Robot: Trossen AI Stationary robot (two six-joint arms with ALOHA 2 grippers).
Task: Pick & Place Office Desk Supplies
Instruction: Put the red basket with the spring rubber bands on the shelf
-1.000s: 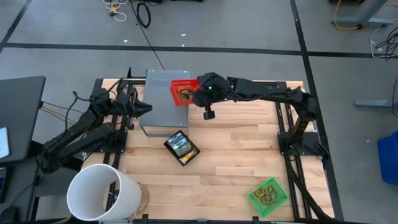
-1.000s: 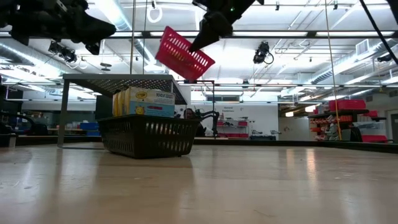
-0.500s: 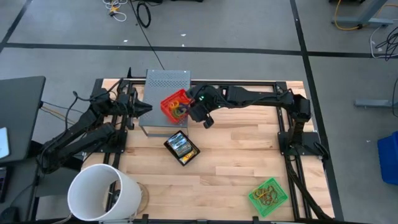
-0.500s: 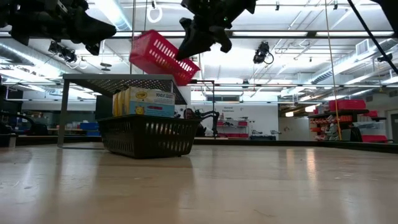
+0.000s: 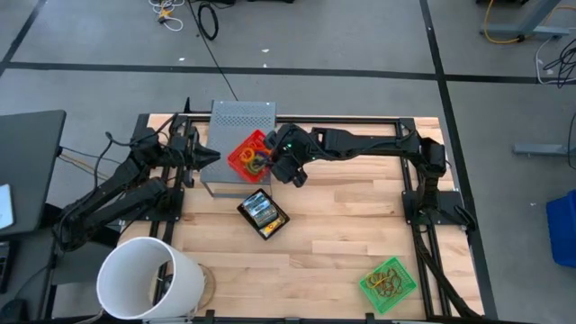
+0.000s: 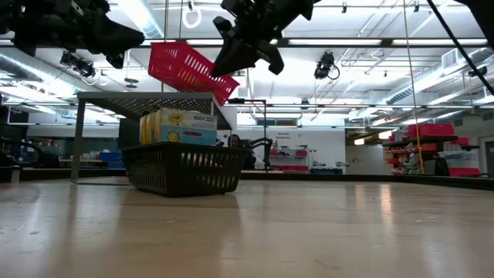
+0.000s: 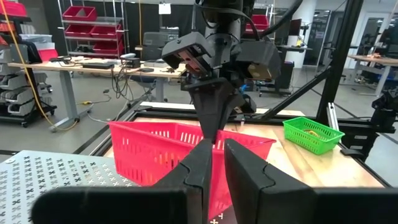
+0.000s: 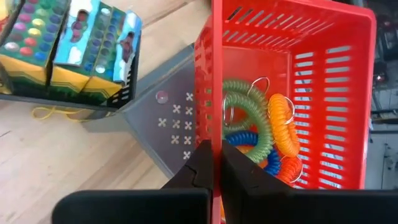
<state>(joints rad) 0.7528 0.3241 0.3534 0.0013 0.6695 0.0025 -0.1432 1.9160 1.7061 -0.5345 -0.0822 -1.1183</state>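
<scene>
we hold the red basket [image 5: 251, 151] by its rim in the closed right gripper [image 8: 211, 163], seemingly just above the grey shelf [image 5: 236, 115]; left gripper [image 7: 214, 163] slightly open, empty, nearby.

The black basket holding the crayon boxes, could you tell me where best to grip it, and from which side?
Grip the black basket by its thin top rim, from above: it sits upright on the table with its open side up, and the crayon boxes stand above the rim, so choose a stretch beside them.
</scene>
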